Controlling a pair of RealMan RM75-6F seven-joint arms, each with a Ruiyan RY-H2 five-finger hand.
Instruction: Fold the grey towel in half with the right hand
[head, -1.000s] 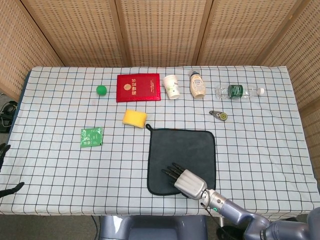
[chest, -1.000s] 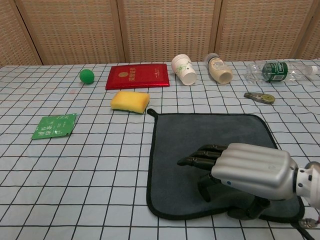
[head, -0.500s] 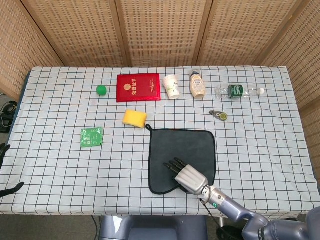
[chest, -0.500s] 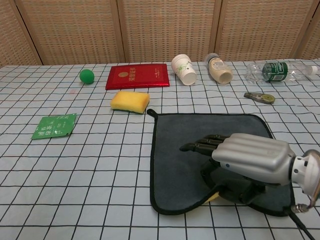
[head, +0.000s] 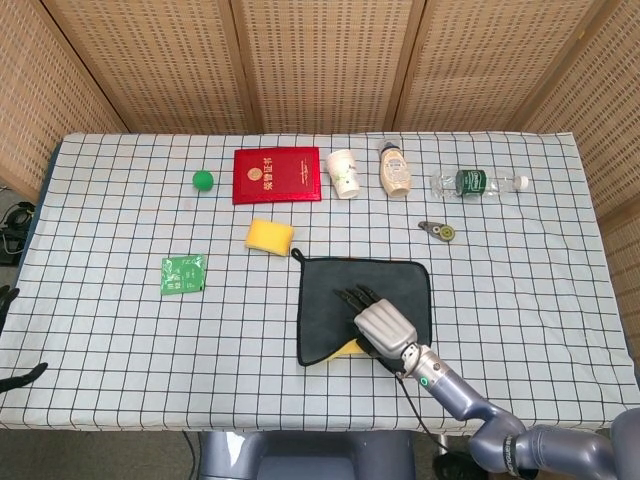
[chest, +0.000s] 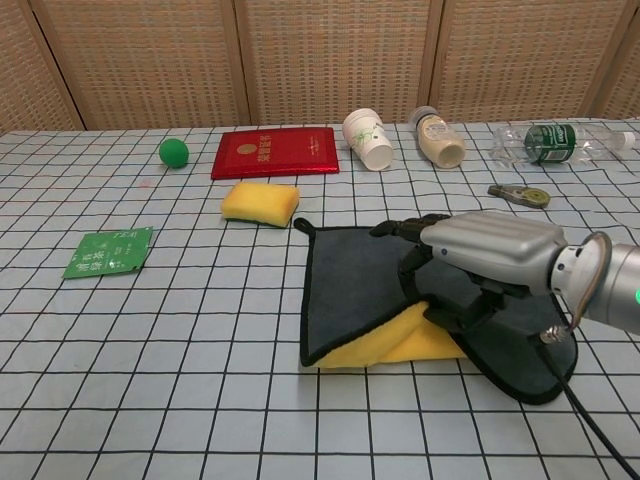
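On the checked surface (head: 100, 330), items are listed from left to right. A green packet (head: 184, 274) lies at 9 o'clock from centre. A green ball (head: 203, 180) and a red booklet (head: 277, 175) sit toward 11 o'clock. A yellow sponge (head: 270, 235) lies just beside the hanging loop of the grey towel (head: 330, 300).

The grey towel occupies the near centre of the surface, toward 6 o'clock. Its near edge is raised and turned toward 12 o'clock, exposing a yellow underside (chest: 395, 342). The far edge lies flat.

The right hand (chest: 485, 255) holds the raised near portion of the towel, with fingers extended over the top face and the lifted cloth beneath the palm. The exact thumb contact is hidden.

The left hand is barely visible at the left border of the head view; its state cannot be determined.

Handling assessment: the towel is judged light, soft and limp. It drapes and offers no stiffness, so an unsupported corner is likely to sag or lag. The near edge, close to its middle, is the appropriate hold. The cloth may slide on the surface instead of folding.

A paper cup (head: 344, 173), a tan bottle (head: 394, 170), a small tool (head: 438, 230) and a clear bottle (head: 478, 183) lie toward 1 o'clock.
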